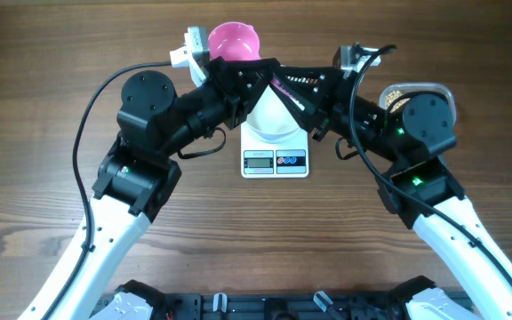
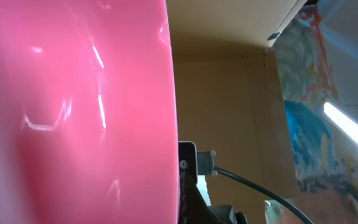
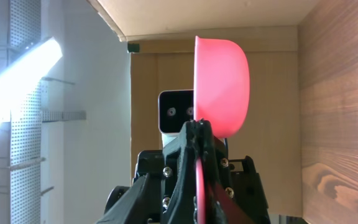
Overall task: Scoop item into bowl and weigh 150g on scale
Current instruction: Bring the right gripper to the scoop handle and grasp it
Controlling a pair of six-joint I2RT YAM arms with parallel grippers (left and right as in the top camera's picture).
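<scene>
Wood-grain table (image 1: pixel 43 107), glossy pink round scoop (image 1: pixel 236 42) — flat white scale (image 1: pixel 276 171), smooth bowl (image 1: pixel 269 120)

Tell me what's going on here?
Both arms meet above the bowl, which sits on the scale. The right end effector is part open around the handle of the pink scoop, which is raised just past the bowl. The left end effector is shut right beside the scoop; whether it grips it can't be seen. The scoop looks empty.
</scene>
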